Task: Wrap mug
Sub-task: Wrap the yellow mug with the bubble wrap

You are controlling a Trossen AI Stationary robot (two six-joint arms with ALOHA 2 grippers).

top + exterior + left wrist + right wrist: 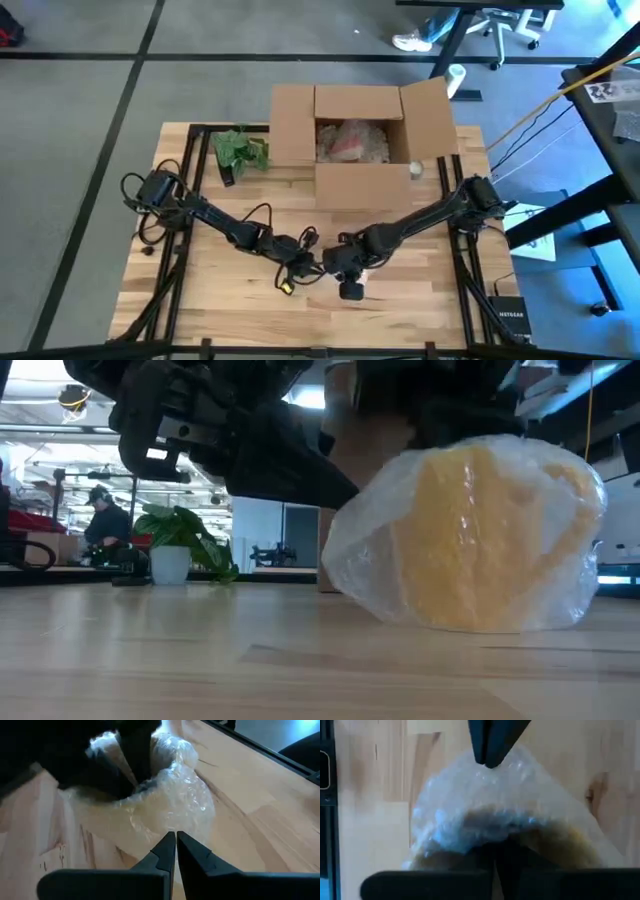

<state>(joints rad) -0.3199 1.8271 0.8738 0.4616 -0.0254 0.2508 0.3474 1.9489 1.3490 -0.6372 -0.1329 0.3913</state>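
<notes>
The yellow mug [480, 535], loosely covered in bubble wrap [170, 810], stands near the table's [200, 300] front edge. The right gripper [495, 865] pinches the wrap on top, likely keeping it closed; the left gripper [176, 845], clenched empty, waits just beside

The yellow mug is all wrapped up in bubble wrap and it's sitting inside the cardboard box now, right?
Not quite. The yellow mug is covered in bubble wrap, but it sits on the wooden table in front of the cardboard box, not inside it. The low view shows it resting on the tabletop, and the high view shows both grippers working there.
</notes>
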